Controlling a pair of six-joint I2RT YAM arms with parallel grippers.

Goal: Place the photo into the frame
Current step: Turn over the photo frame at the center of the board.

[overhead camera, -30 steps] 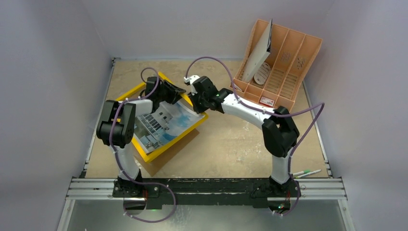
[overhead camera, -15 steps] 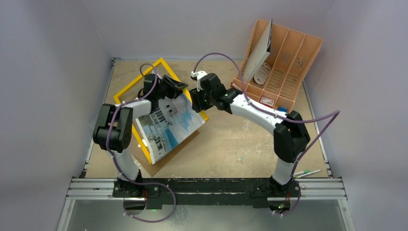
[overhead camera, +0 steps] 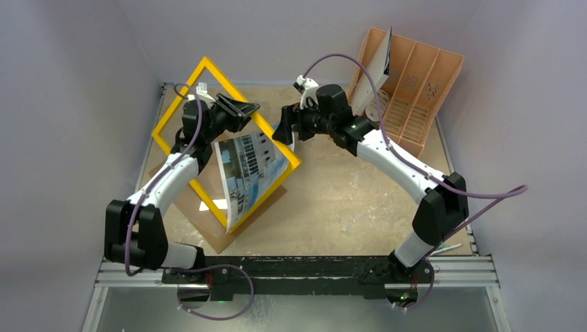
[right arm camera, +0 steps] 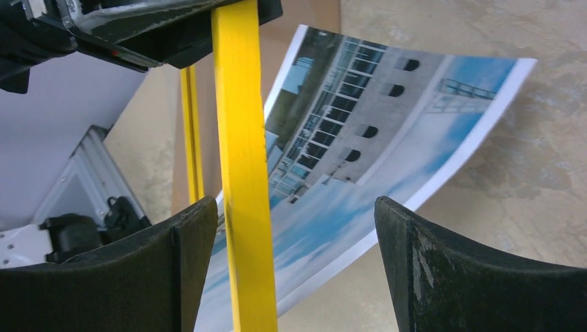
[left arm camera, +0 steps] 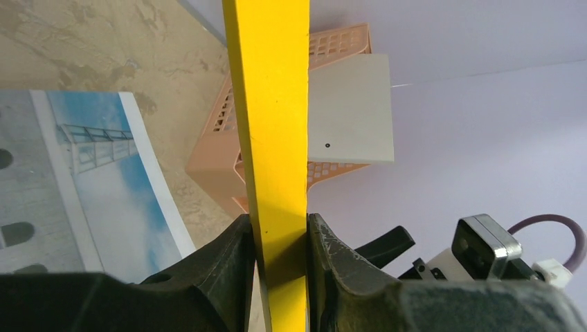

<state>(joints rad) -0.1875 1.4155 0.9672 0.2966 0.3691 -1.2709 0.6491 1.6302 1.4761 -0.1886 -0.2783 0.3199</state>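
The yellow frame [overhead camera: 178, 97] stands tilted up off the table, one corner high near the back wall. My left gripper [overhead camera: 242, 109] is shut on its upper bar; in the left wrist view both fingers [left arm camera: 232, 256] press the yellow frame [left arm camera: 273, 104]. The photo [overhead camera: 253, 166], a white building under blue sky, leans curled inside the frame's lower half. My right gripper [overhead camera: 282, 131] is open at the frame's right side. In the right wrist view the frame's bar [right arm camera: 239, 173] passes between the wide-apart fingers, close to the left finger [right arm camera: 187, 256], with the photo [right arm camera: 360, 159] behind.
A brown backing board [overhead camera: 228, 232] lies on the table under the frame's low corner. An orange desk organiser [overhead camera: 408, 83] holding a white board [overhead camera: 374, 69] stands at the back right. Pens [overhead camera: 439, 247] lie near the right arm's base.
The frame rose from a low tilt to standing steeply, lifted by the left arm. The right gripper opened and let go of the frame's edge. The photo tipped up with the frame.
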